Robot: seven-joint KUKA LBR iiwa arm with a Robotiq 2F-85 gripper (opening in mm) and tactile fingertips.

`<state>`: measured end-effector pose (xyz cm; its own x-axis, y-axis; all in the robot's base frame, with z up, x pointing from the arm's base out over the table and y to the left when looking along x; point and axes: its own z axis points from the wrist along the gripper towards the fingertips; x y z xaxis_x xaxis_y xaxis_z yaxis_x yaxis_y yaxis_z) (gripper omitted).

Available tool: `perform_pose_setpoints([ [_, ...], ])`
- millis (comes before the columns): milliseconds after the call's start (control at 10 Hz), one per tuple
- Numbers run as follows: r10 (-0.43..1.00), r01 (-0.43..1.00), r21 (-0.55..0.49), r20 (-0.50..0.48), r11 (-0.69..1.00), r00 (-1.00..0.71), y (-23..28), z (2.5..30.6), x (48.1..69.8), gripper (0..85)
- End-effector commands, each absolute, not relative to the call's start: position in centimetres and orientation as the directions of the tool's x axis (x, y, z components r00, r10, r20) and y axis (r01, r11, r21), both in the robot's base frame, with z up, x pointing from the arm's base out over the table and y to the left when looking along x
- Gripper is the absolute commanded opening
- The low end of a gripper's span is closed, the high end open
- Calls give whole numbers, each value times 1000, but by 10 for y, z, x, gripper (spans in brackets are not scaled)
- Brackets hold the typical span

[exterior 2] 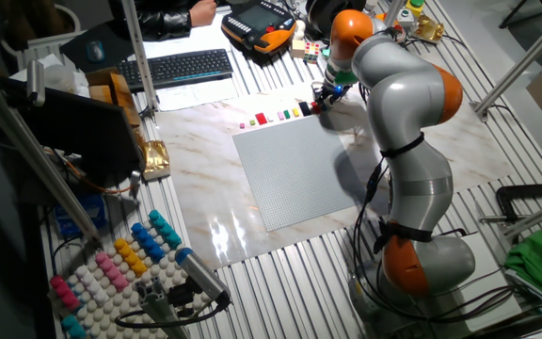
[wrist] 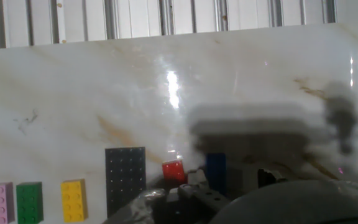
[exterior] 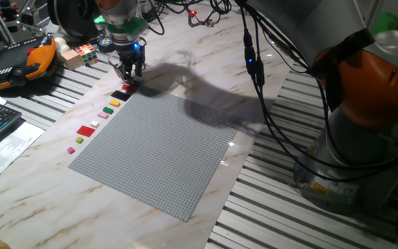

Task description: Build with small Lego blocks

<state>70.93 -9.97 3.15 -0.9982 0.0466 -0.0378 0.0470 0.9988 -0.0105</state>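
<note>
The tool [exterior: 128,75] stands low over the far end of the row of small bricks [exterior: 99,117], which lie on the desk [exterior: 40,187] along the edge of the grey baseplate [exterior: 161,145]. The hand view shows a red brick [wrist: 173,170] and a blue brick [wrist: 215,172] near the fingers; whether the tool grips either cannot be told. Judged step: picking a brick. Next comes a firm grasp, then carrying it over the baseplate.

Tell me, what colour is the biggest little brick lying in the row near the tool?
Black: the biggest brick is a black studded rectangle, clearest in the hand view.
</note>
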Motion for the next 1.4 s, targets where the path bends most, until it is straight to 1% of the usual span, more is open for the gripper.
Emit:
perform_pose_setpoints([
  [0, 48, 48, -9, -35, 999, -998, -100, 32, 709, 477],
  [200, 51, 52, -8, -47, 999, -998, -100, 32, 710, 483],
  [500, 58, 58, 15, -13, 998, -998, -100, 33, 711, 483],
  [600, 70, 70, 17, 15, 997, -997, -100, 33, 711, 487],
  [700, 88, 88, 6, 40, 996, -995, -100, 33, 711, 490],
  [900, 103, 102, -15, 50, 995, -993, -100, 33, 711, 497],
  [1200, 72, 71, -7, 18, 997, -997, -99, 28, 713, 493],
  [1300, 61, 61, -6, 21, 998, -998, -100, 29, 714, 493],
])
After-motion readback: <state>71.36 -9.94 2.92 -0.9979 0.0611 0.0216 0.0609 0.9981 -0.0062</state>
